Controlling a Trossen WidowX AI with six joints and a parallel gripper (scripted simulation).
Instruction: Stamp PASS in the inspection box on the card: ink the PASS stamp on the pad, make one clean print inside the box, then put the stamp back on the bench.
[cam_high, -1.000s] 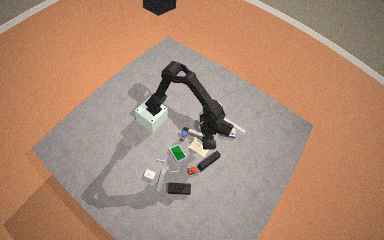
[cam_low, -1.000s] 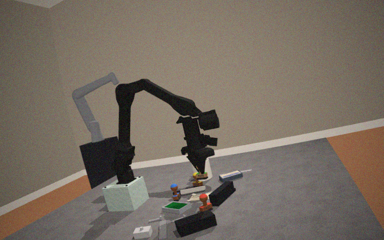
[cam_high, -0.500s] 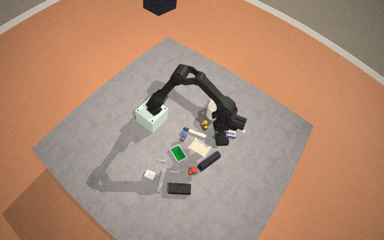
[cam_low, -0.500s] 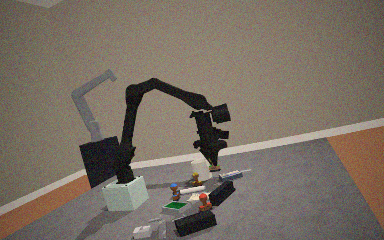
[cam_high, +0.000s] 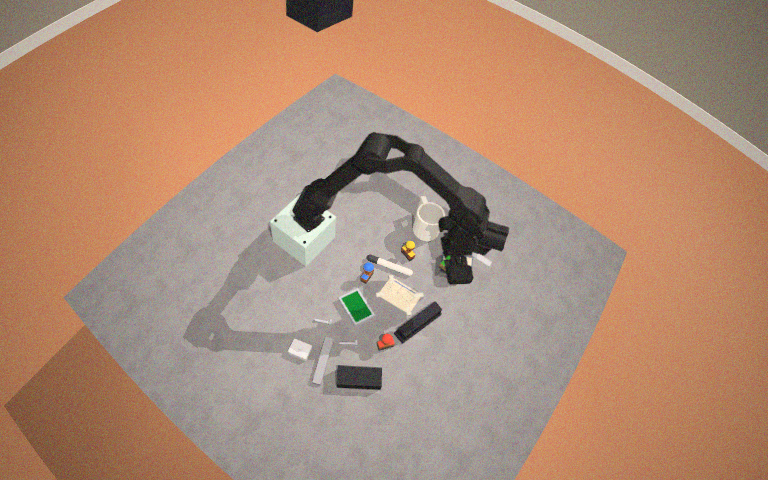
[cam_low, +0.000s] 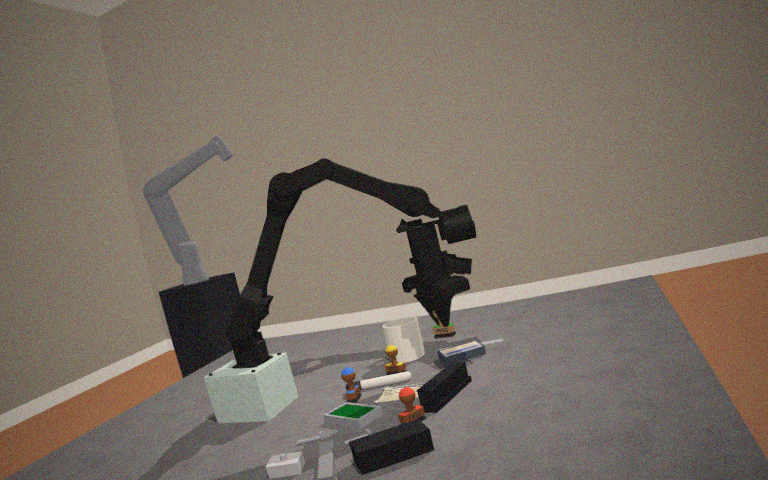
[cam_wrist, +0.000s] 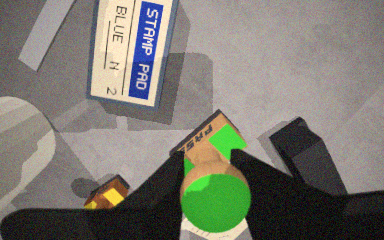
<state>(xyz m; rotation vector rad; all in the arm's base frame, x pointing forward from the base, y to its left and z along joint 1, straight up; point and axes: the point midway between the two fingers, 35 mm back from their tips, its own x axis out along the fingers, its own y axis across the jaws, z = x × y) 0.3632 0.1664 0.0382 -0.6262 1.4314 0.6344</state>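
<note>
My gripper (cam_wrist: 207, 157) is shut on the PASS stamp (cam_wrist: 212, 170), a wooden stamp with a green knob and green-marked base. I hold it upright above the grey mat, near a white mug; it also shows in the exterior view (cam_low: 443, 328) and in the top view (cam_high: 447, 262). The card (cam_high: 399, 293), cream with taped corners, lies on the mat to the left of the gripper. The green ink pad (cam_high: 356, 306) lies further left, also seen in the exterior view (cam_low: 352, 412). A closed blue stamp pad tin (cam_wrist: 133, 50) lies just beyond the stamp.
A white mug (cam_high: 428, 220), yellow-knobbed stamp (cam_high: 408, 249), blue-knobbed stamp (cam_high: 367, 271), red-knobbed stamp (cam_high: 386, 340), white marker (cam_high: 389, 264), two black blocks (cam_high: 417, 321) (cam_high: 359, 376), a grey bar (cam_high: 322, 360) and a small white box (cam_high: 299, 349) lie around. The arm's pale base (cam_high: 303, 232) stands at the left.
</note>
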